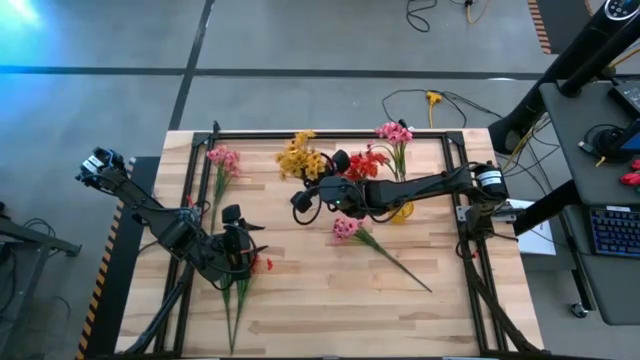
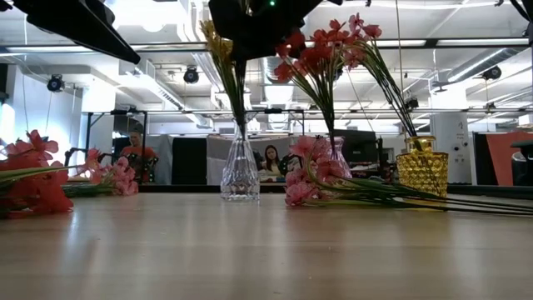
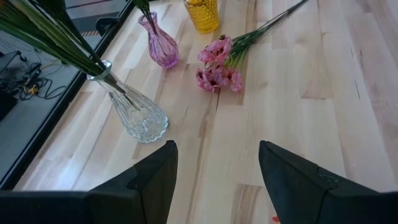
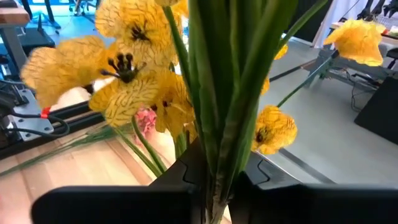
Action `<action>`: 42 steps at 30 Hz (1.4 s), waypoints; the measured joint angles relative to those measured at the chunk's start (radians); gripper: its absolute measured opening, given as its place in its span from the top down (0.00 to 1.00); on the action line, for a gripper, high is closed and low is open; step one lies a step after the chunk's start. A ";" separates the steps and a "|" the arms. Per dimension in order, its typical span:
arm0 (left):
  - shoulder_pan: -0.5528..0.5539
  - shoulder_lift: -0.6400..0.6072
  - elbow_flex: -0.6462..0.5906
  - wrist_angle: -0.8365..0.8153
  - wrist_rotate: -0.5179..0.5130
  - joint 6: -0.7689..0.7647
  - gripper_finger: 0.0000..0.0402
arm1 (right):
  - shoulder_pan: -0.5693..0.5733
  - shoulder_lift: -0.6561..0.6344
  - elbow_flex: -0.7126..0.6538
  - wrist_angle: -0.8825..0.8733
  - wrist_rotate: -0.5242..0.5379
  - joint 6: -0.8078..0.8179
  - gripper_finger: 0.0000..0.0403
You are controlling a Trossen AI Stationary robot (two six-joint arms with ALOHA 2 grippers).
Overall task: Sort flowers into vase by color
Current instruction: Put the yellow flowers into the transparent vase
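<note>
A yellow bunch stands with its stems in a clear glass vase. My right gripper is above that vase, shut on the stems. Red flowers stand in a pink vase and pink flowers in a yellow vase. One pink sprig lies flat at mid-table. Another pink sprig lies near the far left. A red sprig lies by my left gripper. That gripper is open and hovers over the near-left part of the table, holding nothing. My right gripper pinches the yellow bunch's green stems between its two fingers, below the blossoms and above the vase's mouth. The fingers lie across the stems and reach in from the table's right. The bunch stands nearly upright, with its lower stems inside the clear vase.
All three vases stand close together in the far middle of the table. Black frame rails run along the table's edges. Bare wood shows near the front edge. Loose green stems lie near the left gripper. People sit in the room behind.
</note>
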 joint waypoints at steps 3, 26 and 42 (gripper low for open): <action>0.000 0.000 0.000 0.001 0.000 0.000 0.48 | 0.000 0.000 -0.007 -0.001 0.000 -0.001 0.90; 0.000 0.000 0.000 0.001 0.000 -0.008 0.48 | 0.003 0.000 0.002 -0.016 0.001 -0.002 0.54; 0.000 0.000 0.000 0.001 0.000 -0.008 0.48 | 0.021 0.000 0.173 -0.316 0.004 0.040 0.45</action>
